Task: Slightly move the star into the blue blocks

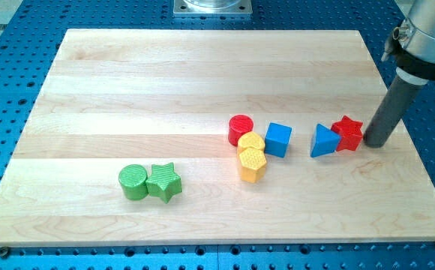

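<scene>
A red star (348, 133) lies at the view's right, touching a blue triangle (323, 141) on its left. A blue cube (277, 139) sits further left, apart from the triangle. My tip (373, 144) stands just right of the red star, close to it or touching it. A green star (164, 182) lies at the lower left, touching a green cylinder (133, 182).
A red cylinder (241, 128) and two yellow blocks, one (251, 142) above a yellow hexagon (253, 164), cluster left of the blue cube. The wooden board (202, 67) ends near the tip on the view's right.
</scene>
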Motion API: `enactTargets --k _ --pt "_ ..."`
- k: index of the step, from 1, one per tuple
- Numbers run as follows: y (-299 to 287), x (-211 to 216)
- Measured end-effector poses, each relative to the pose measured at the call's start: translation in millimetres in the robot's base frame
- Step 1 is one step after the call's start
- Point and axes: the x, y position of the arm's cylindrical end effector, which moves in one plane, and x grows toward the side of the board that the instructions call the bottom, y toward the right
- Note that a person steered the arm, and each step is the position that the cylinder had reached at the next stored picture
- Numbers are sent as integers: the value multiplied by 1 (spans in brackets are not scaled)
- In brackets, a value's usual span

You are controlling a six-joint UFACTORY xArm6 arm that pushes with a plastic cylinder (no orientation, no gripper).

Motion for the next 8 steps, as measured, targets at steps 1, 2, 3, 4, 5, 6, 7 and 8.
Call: enactTargets --k 1,2,3,4,5,6,7,8 --pt "-30 6" --pt "-31 -15" --pt "-53 -8" --pt "-72 38" --pt "-72 62" --pt "-17 58" --pt "-13 2" --pt "-51 4"
